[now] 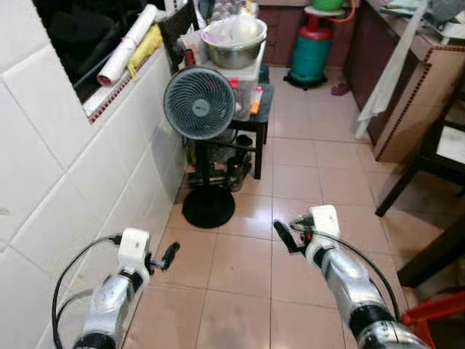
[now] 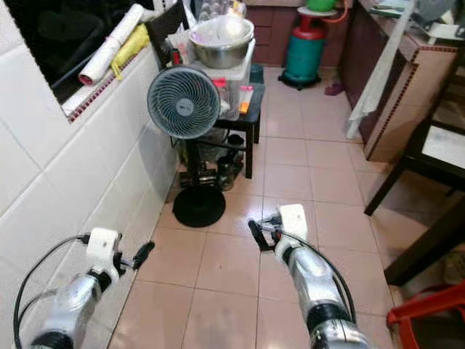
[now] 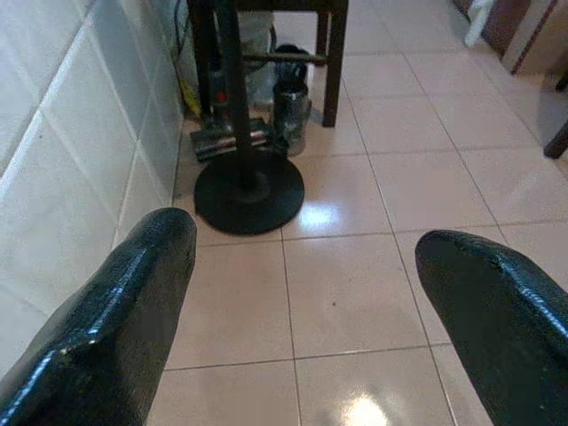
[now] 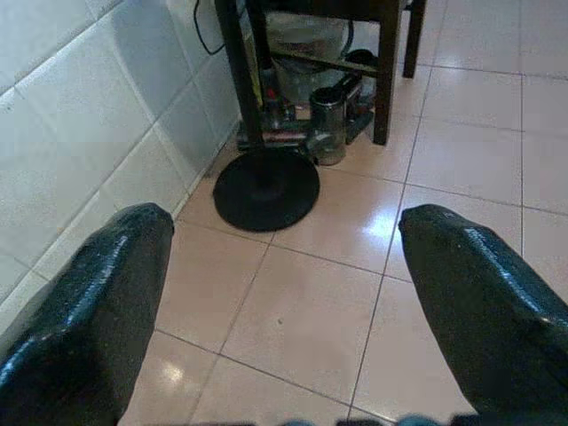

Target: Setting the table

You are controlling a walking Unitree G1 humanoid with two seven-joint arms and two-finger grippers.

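You're in transit, nothing picked up yet: left gripper (image 1: 168, 254) sits lower left of the head view, right gripper (image 1: 285, 236) lower centre, both held out over bare floor tiles (image 1: 240, 262). Wrist views show each pair of black fingers (image 3: 115, 311) spread wide with nothing between them, just tile and the fan's round black base (image 3: 248, 188) ahead. No plates, cutlery or glasses that I can make out in any view, so the task's things aren't located yet. Closest candidate is the steel bowl (image 1: 234, 43) upper centre, on a clear plastic box on the small dark stand (image 1: 254, 120) behind the pedestal fan (image 1: 199, 102); it holds something white and I can't tell what. A dark table (image 1: 443, 149) shows at the right edge, with only its corner and legs in frame, and I'd guess that's the one to set, not sure. Counter (image 1: 418, 65) with a white cloth hanging off it is upper right, green gas cylinder (image 1: 312, 51) top centre. Tiled wall (image 1: 65, 182) is close on the left arm's side, red stool (image 1: 436, 313) at the lower right corner. Next move as I read it: turn right and tilt the head up to get the tabletop and counter in frame, find the tableware, keep the left arm off the wall while turning
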